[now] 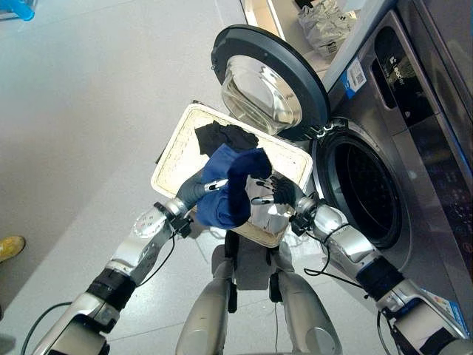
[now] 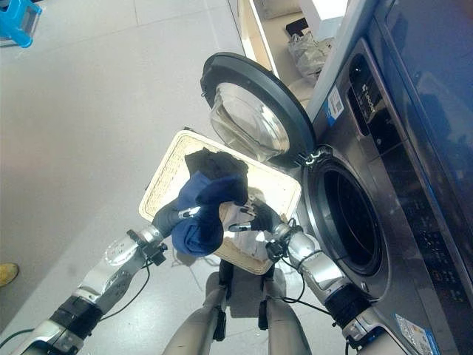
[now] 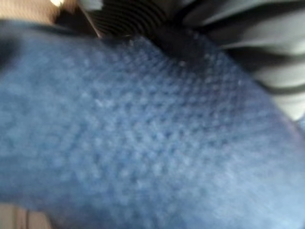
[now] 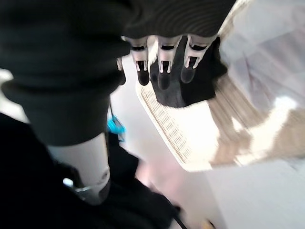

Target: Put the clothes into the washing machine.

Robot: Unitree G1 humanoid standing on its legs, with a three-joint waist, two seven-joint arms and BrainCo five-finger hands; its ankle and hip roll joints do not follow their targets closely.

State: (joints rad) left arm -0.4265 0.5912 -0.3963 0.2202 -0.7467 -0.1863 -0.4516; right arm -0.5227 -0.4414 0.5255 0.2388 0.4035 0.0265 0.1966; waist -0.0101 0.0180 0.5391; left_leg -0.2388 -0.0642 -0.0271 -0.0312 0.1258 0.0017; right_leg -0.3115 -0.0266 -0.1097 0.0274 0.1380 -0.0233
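Observation:
A blue garment (image 1: 233, 185) hangs lifted above the white laundry basket (image 1: 174, 151), draped over my left hand (image 1: 196, 190). The cloth hides that hand's fingers, and the blue knit (image 3: 143, 143) lies close before the left wrist camera. My right hand (image 1: 277, 192) is right beside the garment, over the basket's near right corner, open with its fingers (image 4: 162, 67) straight. A black garment (image 1: 225, 137) lies in the far part of the basket, and a white cloth (image 1: 270, 218) lies below my right hand. The washing machine's drum opening (image 1: 366, 196) gapes at the right.
The round door (image 1: 270, 85) stands swung open behind the basket, towards the far side. A crumpled plastic bag (image 1: 325, 26) sits on a shelf beyond it. A yellow shoe (image 1: 9, 248) shows at the left edge, and a blue object (image 2: 15, 22) lies far left on the floor.

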